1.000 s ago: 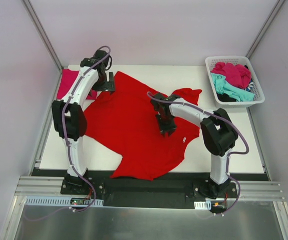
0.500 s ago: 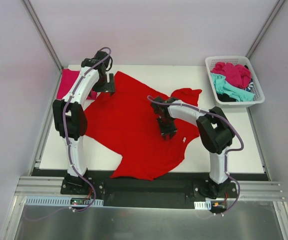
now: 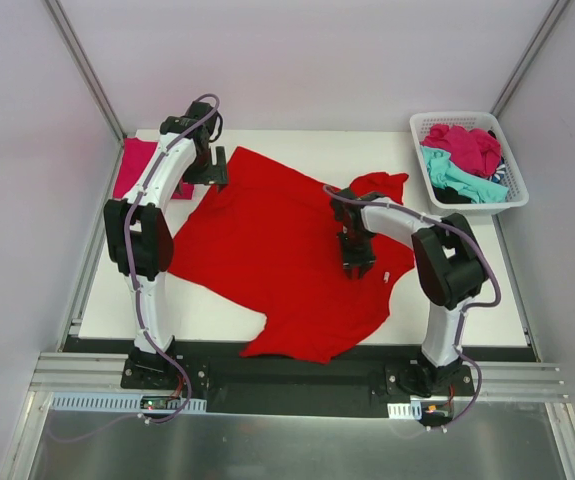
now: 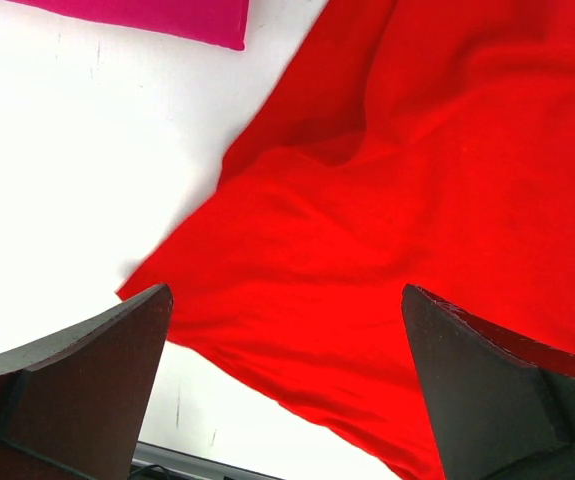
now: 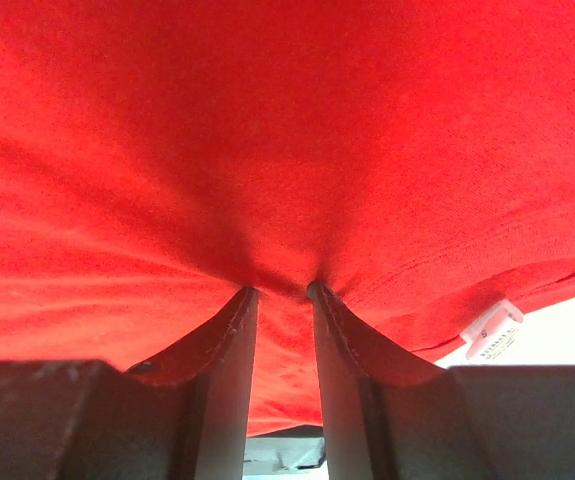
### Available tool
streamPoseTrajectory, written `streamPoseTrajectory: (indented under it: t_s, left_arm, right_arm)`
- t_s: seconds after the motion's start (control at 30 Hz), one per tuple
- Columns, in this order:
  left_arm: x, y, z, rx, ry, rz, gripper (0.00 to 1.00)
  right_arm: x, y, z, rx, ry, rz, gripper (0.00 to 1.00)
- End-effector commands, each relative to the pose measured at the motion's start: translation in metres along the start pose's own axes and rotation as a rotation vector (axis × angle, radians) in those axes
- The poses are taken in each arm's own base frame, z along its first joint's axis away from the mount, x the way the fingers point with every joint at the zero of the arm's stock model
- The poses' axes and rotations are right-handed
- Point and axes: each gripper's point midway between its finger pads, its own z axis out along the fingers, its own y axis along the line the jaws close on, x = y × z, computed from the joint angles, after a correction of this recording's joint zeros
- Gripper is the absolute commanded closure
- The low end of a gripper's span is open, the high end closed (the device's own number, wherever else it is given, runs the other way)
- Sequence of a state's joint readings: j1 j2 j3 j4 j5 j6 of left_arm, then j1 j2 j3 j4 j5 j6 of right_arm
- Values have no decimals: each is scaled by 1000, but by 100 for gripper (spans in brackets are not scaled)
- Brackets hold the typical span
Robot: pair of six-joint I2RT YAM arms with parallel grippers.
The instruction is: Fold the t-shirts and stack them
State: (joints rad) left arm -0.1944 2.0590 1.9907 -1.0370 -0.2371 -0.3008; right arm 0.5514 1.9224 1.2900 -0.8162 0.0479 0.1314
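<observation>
Right tool (image 3: 356,263) tight on red t-shirt (image 3: 267,240); pink t-shirt (image 3: 132,166), white basket (image 3: 457,117) aside.

Red t-shirt (image 5: 287,150): soft matt cloth, fine knit, puckered where it met tips of right gripper (image 5: 280,292) fingers (image 5: 217,370). Those fingers looked like dark matt plastic, smooth, slight sheen along edges. Small white label (image 5: 492,332) right of them was matt; cloth or paper unclear. Left gripper (image 4: 285,290) fingers (image 4: 77,380): same dark matt plastic. Table (image 4: 67,180) beyond left fingertip was white, smooth, lightly scuffed. Pink t-shirt (image 4: 167,15) farther beyond was flat matt cloth.
</observation>
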Motion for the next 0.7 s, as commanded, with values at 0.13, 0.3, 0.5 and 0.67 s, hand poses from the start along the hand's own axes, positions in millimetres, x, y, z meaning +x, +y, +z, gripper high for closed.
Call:
streamPoseTrajectory:
  t_s: [0.13,0.3,0.5,0.67]
  left_arm:
    - [-4,5,-27,33,-32,-22,1]
    - [0,3,-29,34,-30,-7,1]
    - [1,5,-35,33,-43,5,1]
    - [7,-8,-51,92,-53,18,1]
  right_arm:
    - [-11,-52,-9,102,-14,9,68]
    - [-30,-65,-13,121,-11,28,68]
    - [-48,-84,-9,121,5,97,69]
    - [-47,-75,-28,58,-23,114,70]
